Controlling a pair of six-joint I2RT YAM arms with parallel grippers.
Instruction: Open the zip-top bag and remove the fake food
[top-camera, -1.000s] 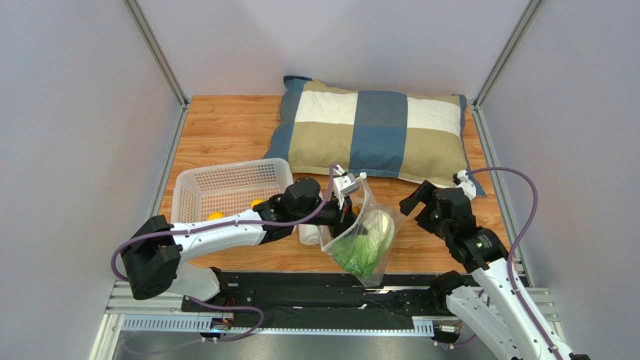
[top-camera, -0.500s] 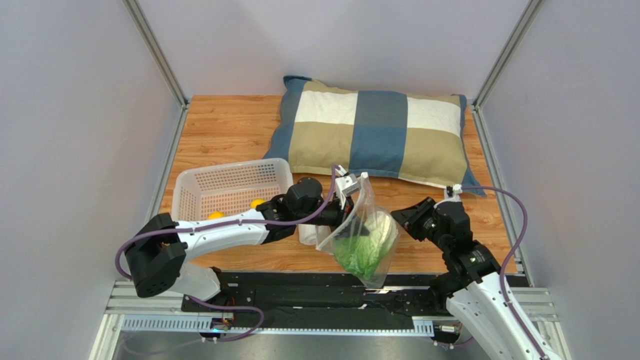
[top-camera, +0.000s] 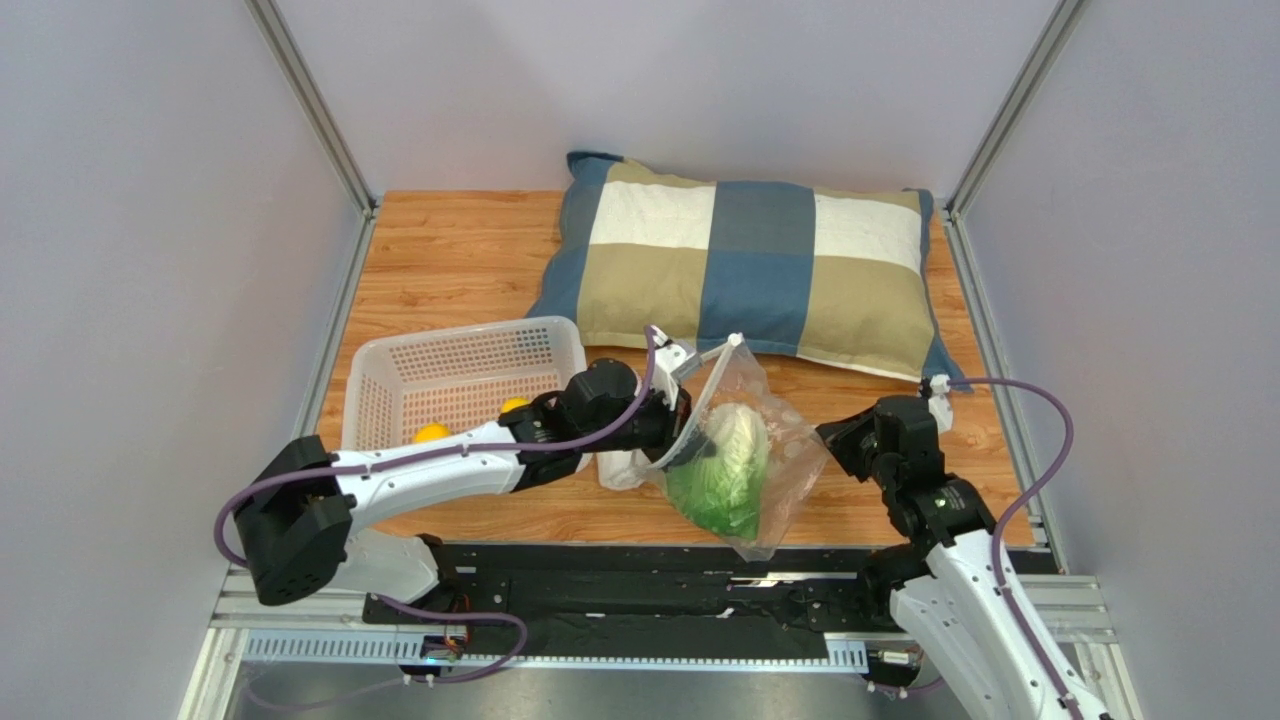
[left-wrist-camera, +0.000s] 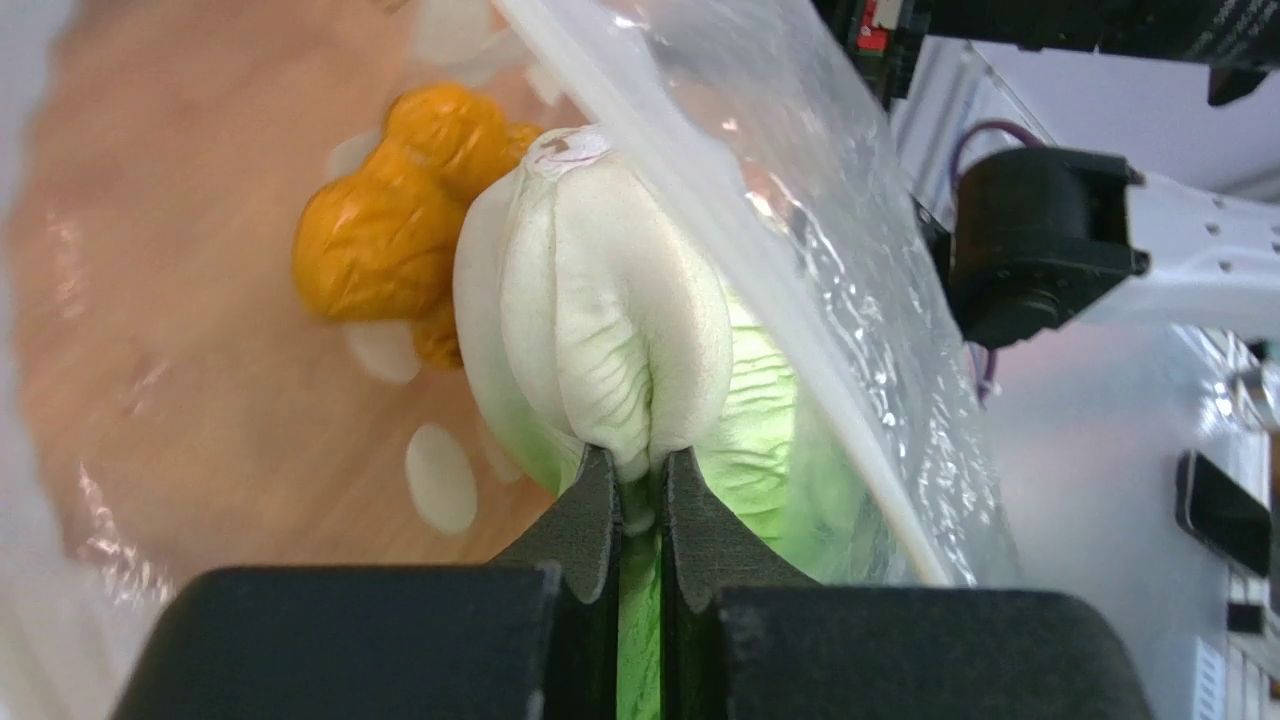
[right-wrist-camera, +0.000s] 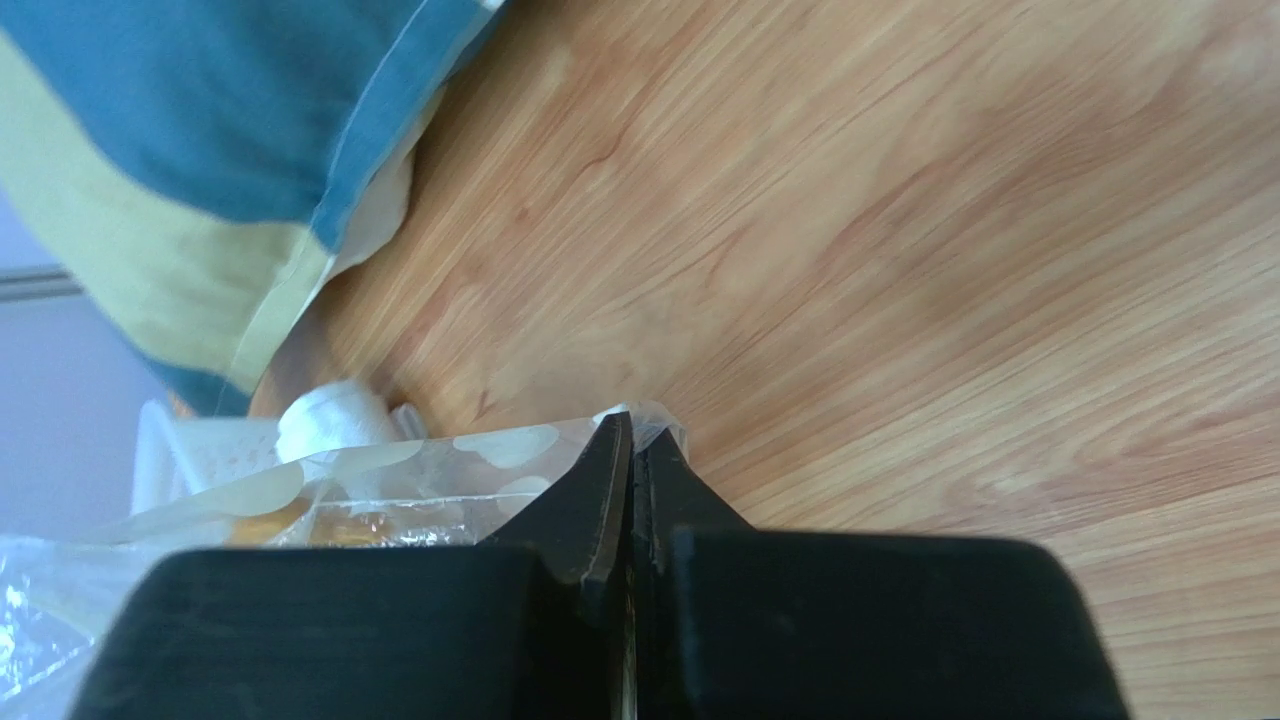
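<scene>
Near the middle of the wooden table, close to its near edge: the zip-top bag, clear crinkly film printed with pale round dots, slumped and puckered. Mouth rim stretched as a thin line toward the far side. Inside it, the cabbage: ribbed white stem end and frilly green leaves in matte plastic, pressed against the film.

Left gripper: black fingers together, pinched on the cabbage inside the bag's open mouth. Through the film, a lumpy orange-yellow shape just beside the white stem; inside the bag or behind it, cannot tell.

Right gripper: tapered black fingers pressed together on a wrinkled corner at the bag's right side, low over the wood grain.

Just left of the bag: rolled white towel, a soft cylinder partly under the left arm. Farther left: white plastic basket, rectangular with perforated walls. At its near side, two glossy yellow pieces, rounded and partly hidden by the arm. On the far side: plump pillow, fabric in blue, tan and cream blocks.
</scene>
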